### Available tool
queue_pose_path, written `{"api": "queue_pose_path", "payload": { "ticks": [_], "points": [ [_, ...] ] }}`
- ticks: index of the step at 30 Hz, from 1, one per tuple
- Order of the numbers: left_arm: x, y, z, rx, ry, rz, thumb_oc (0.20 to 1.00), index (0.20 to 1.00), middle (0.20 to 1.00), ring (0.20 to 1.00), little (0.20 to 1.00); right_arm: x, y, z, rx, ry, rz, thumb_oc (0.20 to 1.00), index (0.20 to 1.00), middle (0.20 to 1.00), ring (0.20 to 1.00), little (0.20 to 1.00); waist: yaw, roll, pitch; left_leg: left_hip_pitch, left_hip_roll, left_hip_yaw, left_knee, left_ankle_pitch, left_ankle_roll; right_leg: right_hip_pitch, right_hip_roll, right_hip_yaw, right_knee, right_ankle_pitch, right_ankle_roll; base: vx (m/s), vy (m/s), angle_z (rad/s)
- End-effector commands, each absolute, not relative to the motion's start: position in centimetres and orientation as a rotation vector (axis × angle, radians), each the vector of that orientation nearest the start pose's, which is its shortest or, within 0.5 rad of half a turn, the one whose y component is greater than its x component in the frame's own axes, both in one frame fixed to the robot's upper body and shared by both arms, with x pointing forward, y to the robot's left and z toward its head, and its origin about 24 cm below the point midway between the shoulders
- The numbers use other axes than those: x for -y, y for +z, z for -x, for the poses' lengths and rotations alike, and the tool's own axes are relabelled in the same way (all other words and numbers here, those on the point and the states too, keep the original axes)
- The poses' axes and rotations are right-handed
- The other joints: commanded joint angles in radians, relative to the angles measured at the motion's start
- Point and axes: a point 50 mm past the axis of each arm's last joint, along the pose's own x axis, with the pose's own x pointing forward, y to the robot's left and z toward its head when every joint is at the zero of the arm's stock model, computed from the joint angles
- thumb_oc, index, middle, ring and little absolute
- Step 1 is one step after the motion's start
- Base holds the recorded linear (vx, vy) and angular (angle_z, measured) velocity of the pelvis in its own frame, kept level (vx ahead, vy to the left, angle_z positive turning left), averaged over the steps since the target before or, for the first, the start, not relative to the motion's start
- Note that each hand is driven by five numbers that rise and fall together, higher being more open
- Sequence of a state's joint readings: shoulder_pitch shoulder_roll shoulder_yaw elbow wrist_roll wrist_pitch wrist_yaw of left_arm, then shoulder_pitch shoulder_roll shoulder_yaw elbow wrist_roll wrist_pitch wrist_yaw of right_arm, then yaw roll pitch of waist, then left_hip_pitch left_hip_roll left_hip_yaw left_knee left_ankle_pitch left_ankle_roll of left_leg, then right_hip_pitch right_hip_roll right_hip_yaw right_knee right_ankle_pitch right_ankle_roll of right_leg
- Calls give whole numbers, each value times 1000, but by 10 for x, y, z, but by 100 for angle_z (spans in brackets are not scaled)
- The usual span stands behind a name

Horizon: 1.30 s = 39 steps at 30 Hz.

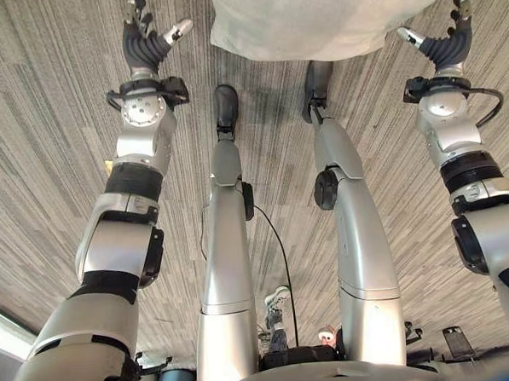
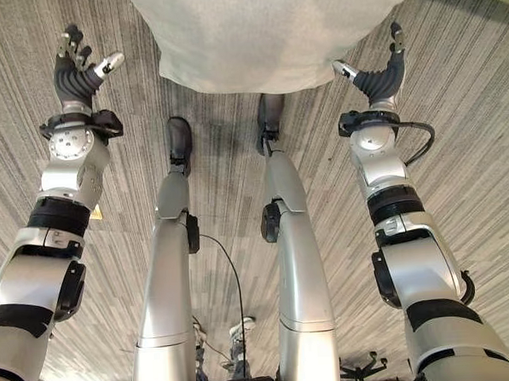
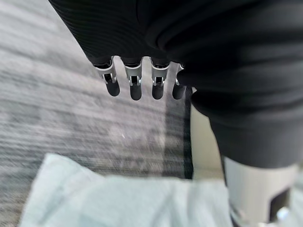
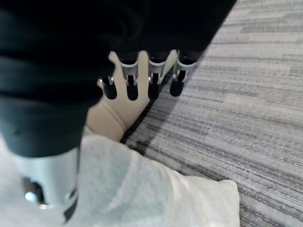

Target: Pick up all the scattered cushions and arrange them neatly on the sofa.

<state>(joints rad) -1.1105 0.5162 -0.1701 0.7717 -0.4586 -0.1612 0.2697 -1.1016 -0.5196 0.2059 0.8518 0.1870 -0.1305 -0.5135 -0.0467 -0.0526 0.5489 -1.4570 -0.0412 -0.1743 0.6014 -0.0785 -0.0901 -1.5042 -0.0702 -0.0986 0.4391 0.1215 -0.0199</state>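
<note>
A large pale grey cushion (image 1: pixel 322 16) lies on the carpet straight ahead of me, its near edge between my two hands. My left hand (image 1: pixel 148 38) is held up beside the cushion's left corner, open and holding nothing. My right hand (image 1: pixel 447 39) hangs beside the right corner, also open, thumb pointing toward the cushion. In the left wrist view the straight fingers (image 3: pixel 135 82) hover above the carpet without touching it. The right wrist view shows fingers (image 4: pixel 137 78) spread over a beige object just past the cushion.
Grey striped carpet (image 1: pixel 46 125) runs all around the cushion. A beige object (image 4: pixel 113 113) lies on the floor just past the cushion, and I cannot tell what it is. A black chair base (image 2: pixel 362 373) stands behind me.
</note>
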Motion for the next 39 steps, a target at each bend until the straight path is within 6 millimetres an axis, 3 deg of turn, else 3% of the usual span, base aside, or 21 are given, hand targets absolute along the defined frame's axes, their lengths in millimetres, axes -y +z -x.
{"api": "queue_pose_path", "payload": {
  "ticks": [1, 5, 10, 11, 14, 15, 16, 18, 23, 29, 30, 33, 35, 37, 39],
  "points": [
    [-216, 269, -392, 534, 254, 4, 1000, 1000, 1000, 1000, 1000, 231, 270, -391, 548, -498, 305, 1000, 1000, 1000, 1000, 1000, -29, 108, -29, 61, -19, -40, -52, -44, 53, 70, -6, 24, 160, -102, 75, 58, -85, 4],
    [-200, 295, -394, 588, 211, -3, 1000, 1000, 1000, 1000, 1000, 196, 308, -395, 655, -399, 310, 1000, 1000, 1000, 1000, 1000, -30, 111, -29, 16, -17, -43, -32, -46, 48, 19, 5, 17, 196, -117, 69, 58, -93, 3],
    [-180, 318, -395, 642, 171, -29, 1000, 1000, 1000, 1000, 1000, 152, 335, -394, 737, -280, 298, 1000, 1000, 1000, 1000, 1000, -33, 112, -29, -11, -17, -45, -15, -44, 43, -3, 12, 14, 207, -122, 65, 23, -55, -2],
    [-171, 327, -394, 669, 155, -37, 1000, 1000, 1000, 1000, 1000, 131, 343, -392, 766, -217, 267, 1000, 1000, 1000, 1000, 1000, -33, 112, -29, -13, -16, -47, -16, -43, 41, -5, 14, 12, 207, -123, 64, 5, -39, 0],
    [-171, 328, -394, 670, 157, -37, 1000, 1000, 1000, 1000, 1000, 130, 344, -392, 767, -216, 266, 1000, 1000, 1000, 1000, 1000, -34, 111, -29, -15, -16, -47, -15, -42, 41, -6, 14, 13, 207, -123, 64, -1, -11, 0],
    [-144, 349, -383, 766, 65, 43, 1000, 1000, 1000, 1000, 1000, 82, 354, -378, 831, -45, 124, 200, 200, 200, 200, 200, -39, 108, -29, -18, -15, -50, -21, -37, 38, -7, 20, 6, 208, -124, 62, -23, -46, 0],
    [-122, 353, -370, 820, -42, 184, 200, 200, 200, 200, 200, 56, 357, -364, 877, 65, 15, 200, 200, 200, 200, 200, -49, 100, -29, -1, -14, -50, -32, -32, 36, 15, 25, 3, 199, -124, 57, -32, -65, 1],
    [-109, 352, -363, 841, -106, 247, 200, 200, 200, 200, 200, 53, 354, -357, 899, 95, -43, 200, 200, 200, 200, 200, -64, 96, -29, 25, -10, -43, -37, -31, 28, 53, 28, -1, 177, -125, 49, -51, -49, 4],
    [-101, 338, -351, 853, -164, 351, 200, 200, 200, 200, 200, 58, 343, -350, 921, 97, -90, 200, 200, 200, 200, 200, -78, 88, -29, 112, -4, -38, -87, -22, 23, 153, 31, -8, 117, -105, 48, -67, -11, 3],
    [-112, 295, -333, 826, -170, 411, 200, 200, 200, 200, 200, 104, 286, -351, 826, 7, -87, 200, 200, 200, 200, 200, -76, 80, -29, 359, 6, -27, -236, 12, 21, 386, 13, -19, -14, -87, 43, -61, -6, 7],
    [-111, 293, -333, 823, -170, 411, 200, 200, 200, 200, 200, 104, 285, -351, 822, 7, -87, 200, 200, 200, 200, 200, -75, 79, -29, 365, 7, -27, -241, 14, 21, 392, 13, -19, -17, -86, 43, -22, 15, 5],
    [-113, 262, -322, 775, -178, 385, 200, 200, 200, 200, 200, 117, 247, -344, 738, 3, -99, 200, 200, 200, 200, 200, -55, 74, -29, 546, 9, -26, -336, 41, 21, 565, -2, -37, -111, -78, 41, -15, 22, 5],
    [-114, 252, -320, 753, -181, 376, 200, 200, 200, 200, 200, 119, 236, -340, 716, 8, -111, 200, 200, 200, 200, 200, -47, 72, -29, 602, 12, -26, -365, 47, 21, 619, -3, -41, -133, -76, 41, -26, 42, 10],
    [-116, 228, -315, 691, -177, 336, 200, 200, 200, 200, 200, 124, 210, -332, 653, 19, -119, 200, 200, 200, 200, 200, -26, 67, -29, 739, 15, -28, -415, 55, 19, 748, -14, -54, -188, -73, 41, -22, 58, 9],
    [-118, 197, -306, 607, -171, 323, 200, 200, 200, 200, 200, 129, 172, -322, 536, 29, -126, 200, 200, 200, 200, 200, 1, 60, -53, 888, 21, -26, -464, 55, 16, 902, -30, -67, -256, -65, 44, 36, 80, 8]
  ]
}}
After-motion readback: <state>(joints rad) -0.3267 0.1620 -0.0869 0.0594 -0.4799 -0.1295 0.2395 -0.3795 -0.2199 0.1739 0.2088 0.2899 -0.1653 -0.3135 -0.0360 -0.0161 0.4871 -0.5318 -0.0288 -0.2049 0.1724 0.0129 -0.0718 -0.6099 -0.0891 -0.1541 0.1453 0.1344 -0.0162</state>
